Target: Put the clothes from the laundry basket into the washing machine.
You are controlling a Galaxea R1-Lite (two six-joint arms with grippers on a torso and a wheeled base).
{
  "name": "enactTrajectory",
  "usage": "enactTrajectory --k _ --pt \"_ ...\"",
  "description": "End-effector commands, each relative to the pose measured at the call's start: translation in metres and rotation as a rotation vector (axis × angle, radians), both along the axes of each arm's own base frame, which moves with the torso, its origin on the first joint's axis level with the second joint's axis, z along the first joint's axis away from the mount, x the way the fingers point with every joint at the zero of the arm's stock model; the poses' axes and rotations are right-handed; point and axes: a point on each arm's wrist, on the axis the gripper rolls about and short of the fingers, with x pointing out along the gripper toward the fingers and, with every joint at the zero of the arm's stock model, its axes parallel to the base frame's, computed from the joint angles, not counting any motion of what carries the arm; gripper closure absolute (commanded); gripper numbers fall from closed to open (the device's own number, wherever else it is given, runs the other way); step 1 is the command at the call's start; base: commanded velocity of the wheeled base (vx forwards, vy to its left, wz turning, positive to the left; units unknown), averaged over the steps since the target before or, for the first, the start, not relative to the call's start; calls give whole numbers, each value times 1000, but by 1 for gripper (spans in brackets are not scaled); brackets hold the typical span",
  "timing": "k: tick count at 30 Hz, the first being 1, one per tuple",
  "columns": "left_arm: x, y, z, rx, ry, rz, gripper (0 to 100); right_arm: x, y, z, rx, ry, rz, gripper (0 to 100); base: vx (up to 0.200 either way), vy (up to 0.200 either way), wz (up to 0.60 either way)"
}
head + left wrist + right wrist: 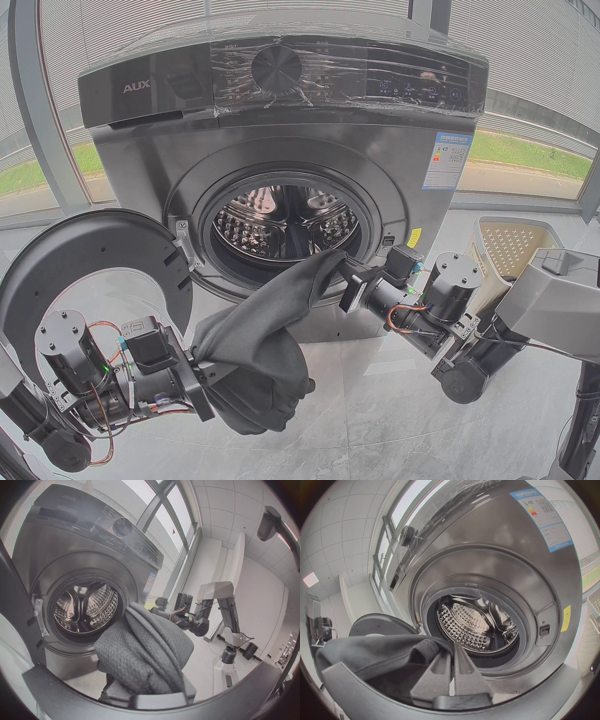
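A dark grey garment (262,337) hangs stretched between my two grippers in front of the washing machine (281,150). My right gripper (340,265) is shut on its upper corner just below the open drum (284,225). In the right wrist view the shut fingers (442,670) pinch the garment's hem (425,650) before the drum (478,630). My left gripper (200,369) is low on the left, shut on the other end of the cloth. The garment (147,652) bunches over that gripper in the left wrist view and hides its fingertips.
The round door (87,262) stands swung open to the left, close behind my left arm. A beige laundry basket (509,250) sits on the floor to the right of the machine, beside my right arm. Grey tiled floor (375,406) lies in front.
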Motion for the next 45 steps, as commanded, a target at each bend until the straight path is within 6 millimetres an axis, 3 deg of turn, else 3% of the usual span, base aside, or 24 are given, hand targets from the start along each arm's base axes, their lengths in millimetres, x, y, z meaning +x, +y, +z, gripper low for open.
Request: enactTrajectory --k 1,2,3,10,11,12,15,17,20,25,31,45 --pt "7 5 5 -16 -20 34 100 -1 1 -11 -24 28 7 100 0 0 0" --pt "8 6 6 -19 -20 40 100 -2 1 -12 -30 36 8 100 0 0 0" --pt "9 5 7 -25 -22 41 100 -3 0 -13 -32 41 8 0 0 0 0" --pt "13 7 10 -38 -33 63 100 -17 -21 -24 -160 45 -27 0 0 0 0" --pt "14 9 11 -39 -34 98 100 -25 -39 -28 -234 51 -61 0 0 0 0" --pt "14 9 11 -40 -34 99 100 -26 -40 -27 -237 50 -63 0 0 0 0" --pt "12 11 8 -24 -32 172 100 -57 -67 -36 -311 124 -68 0 0 0 0" --pt "11 12 8 -25 -33 196 100 -66 -75 -35 -318 137 -74 0 0 0 0" --pt "9 12 11 -33 -40 239 100 -59 -89 -33 -314 138 -128 0 0 0 0" --pt "8 11 6 11 -47 414 100 -61 -96 -22 -289 113 -151 0 0 0 0" --pt "10 9 6 7 -49 422 100 -58 -111 -16 -276 103 -196 0 0 0 0" --pt "5 6 -2 34 -18 405 100 -59 -109 -12 -268 88 -180 0 29 0 0"
